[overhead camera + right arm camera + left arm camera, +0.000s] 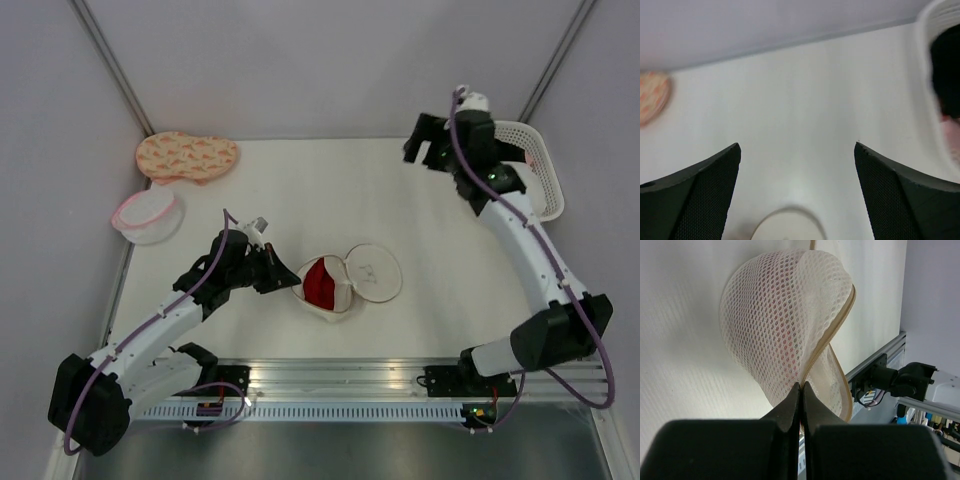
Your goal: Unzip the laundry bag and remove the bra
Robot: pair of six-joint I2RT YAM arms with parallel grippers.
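Observation:
The laundry bag [368, 272] lies open in the middle of the table, its two cream mesh halves spread apart. The bra [322, 284] shows red inside the left half. My left gripper [287, 277] is shut on the brown zip rim of that half. In the left wrist view the mesh dome [780, 315] stands tilted just beyond the gripper [802, 388], with red showing through the mesh. My right gripper [418, 146] is open and empty, raised over the far right of the table. In the right wrist view it [797, 145] hangs above bare table, with the bag's edge [787, 227] below.
A flat orange patterned pouch [187, 157] and a pink-rimmed round bag [148, 215] lie at the far left. A white basket [541, 165] stands at the far right; it holds a black garment [947, 70]. An aluminium rail [340, 375] runs along the near edge.

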